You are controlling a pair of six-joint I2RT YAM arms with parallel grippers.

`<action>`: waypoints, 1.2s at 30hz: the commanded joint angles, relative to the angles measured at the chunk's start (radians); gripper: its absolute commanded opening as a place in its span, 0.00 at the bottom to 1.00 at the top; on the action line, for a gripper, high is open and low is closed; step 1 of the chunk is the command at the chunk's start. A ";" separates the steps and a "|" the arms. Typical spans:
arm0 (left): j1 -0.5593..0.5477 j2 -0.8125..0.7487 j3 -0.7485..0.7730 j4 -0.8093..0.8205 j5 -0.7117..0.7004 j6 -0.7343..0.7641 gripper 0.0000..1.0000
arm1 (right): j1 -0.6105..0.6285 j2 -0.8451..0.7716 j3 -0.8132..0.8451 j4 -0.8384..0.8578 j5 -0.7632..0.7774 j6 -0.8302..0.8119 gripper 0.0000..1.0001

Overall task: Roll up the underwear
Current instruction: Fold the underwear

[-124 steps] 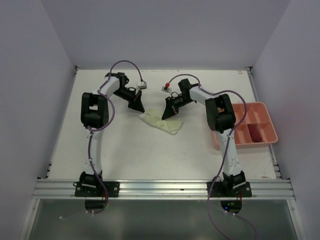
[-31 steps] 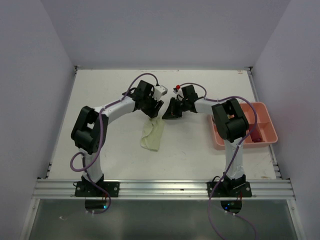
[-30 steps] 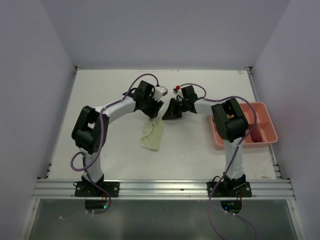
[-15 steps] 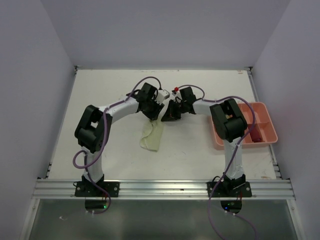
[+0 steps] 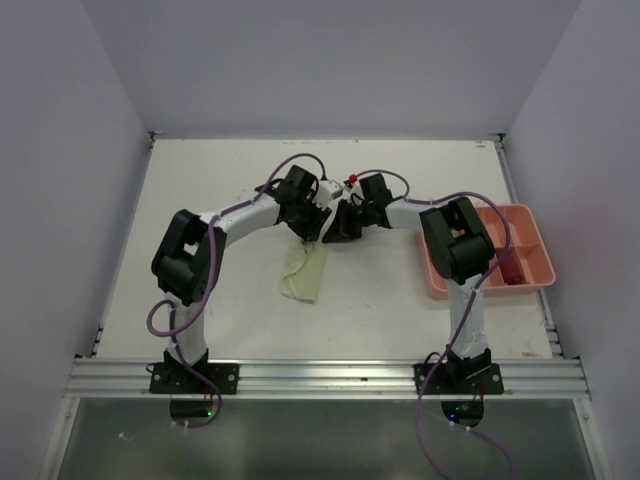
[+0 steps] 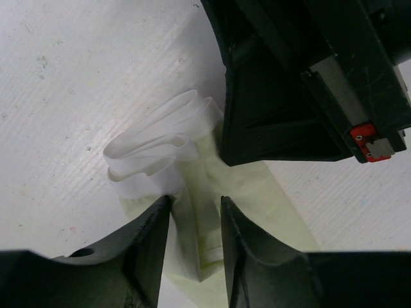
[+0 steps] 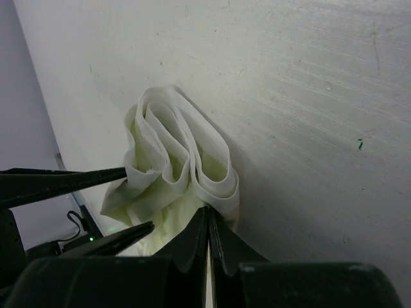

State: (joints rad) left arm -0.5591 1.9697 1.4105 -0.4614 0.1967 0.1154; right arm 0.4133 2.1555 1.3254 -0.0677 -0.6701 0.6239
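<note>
The white table (image 5: 200, 200) is carrying a pink tray (image 5: 520, 209) at its right edge, with a dark red piece (image 5: 509, 268) sitting in one compartment. Both arms are reaching to the middle of the table and meeting over the underwear (image 5: 303, 272), a pale yellow-green one lying as a folded strip that runs toward the near edge.

At its far end the waistband is bunching into loose loops (image 7: 180, 157), so the rolling looks to be only just starting.

The right gripper (image 7: 209, 217) is pressing its fingers fully together at the base of those loops and seems to be pinching a layer of the cloth.

The left gripper (image 6: 192, 208) is standing partly open, its two fingers straddling a ridge of the fabric (image 6: 160, 138) just beside the right one, apparently not clamping it.

The next move is calling for the left fingers to close on that ridge. Both grippers then need to turn the bunched end over toward the free tail, keeping the loops tight.
</note>
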 commanded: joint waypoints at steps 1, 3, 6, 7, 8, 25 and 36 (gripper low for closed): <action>-0.005 -0.012 0.031 -0.014 0.047 -0.008 0.44 | 0.002 0.024 -0.005 0.003 0.035 0.008 0.05; -0.007 -0.006 0.038 -0.022 0.034 -0.005 0.45 | 0.002 0.024 -0.005 0.002 0.035 0.007 0.05; -0.009 0.006 0.041 -0.039 0.018 0.000 0.44 | 0.002 0.023 -0.005 0.000 0.035 0.007 0.05; -0.010 0.008 0.042 -0.040 0.011 -0.002 0.43 | 0.002 0.023 -0.006 -0.001 0.037 0.008 0.05; -0.010 0.011 0.039 -0.040 0.007 0.000 0.42 | 0.002 0.024 -0.006 -0.001 0.037 0.008 0.05; -0.021 0.006 0.108 -0.086 0.009 -0.042 0.00 | 0.002 0.027 -0.023 0.020 0.044 0.020 0.06; -0.021 0.064 0.156 -0.151 0.144 -0.157 0.00 | 0.002 0.026 -0.045 0.034 0.043 0.042 0.06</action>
State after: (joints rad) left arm -0.5747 2.0079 1.5356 -0.5686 0.2699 0.0311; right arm 0.4129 2.1593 1.3079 -0.0303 -0.6750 0.6651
